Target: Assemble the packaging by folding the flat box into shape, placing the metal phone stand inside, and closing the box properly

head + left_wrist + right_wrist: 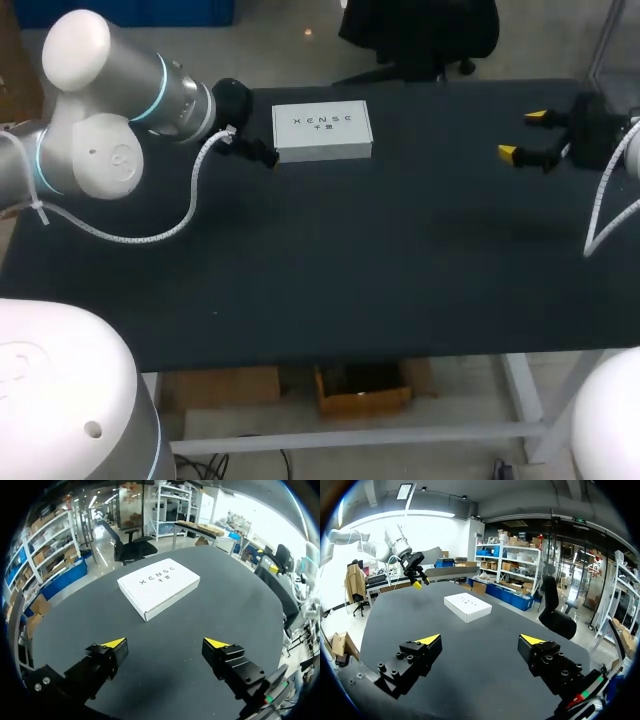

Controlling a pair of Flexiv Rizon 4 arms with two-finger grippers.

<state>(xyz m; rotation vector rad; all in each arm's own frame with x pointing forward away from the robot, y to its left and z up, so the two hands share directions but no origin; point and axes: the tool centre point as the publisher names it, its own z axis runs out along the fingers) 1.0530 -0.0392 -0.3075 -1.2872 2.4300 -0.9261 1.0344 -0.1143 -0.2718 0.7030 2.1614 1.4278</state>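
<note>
A white box (322,131) lies flat and closed at the far middle of the black table. In the left wrist view the box (158,586) sits a short way ahead of my left gripper (165,643), whose yellow-tipped fingers stand wide apart and hold nothing. From above, my left gripper (262,153) is just left of the box and apart from it. My right gripper (522,134) hovers at the far right, open and holding nothing; the box (467,606) lies well ahead of my right gripper (480,639), with my left gripper (415,575) beyond it. No phone stand shows in any view.
The black tabletop (350,260) spreads bare from the box toward the front edge. A white cable (150,238) from my left arm loops down over the table's left part. Another white cable (600,210) hangs by my right arm at the right edge.
</note>
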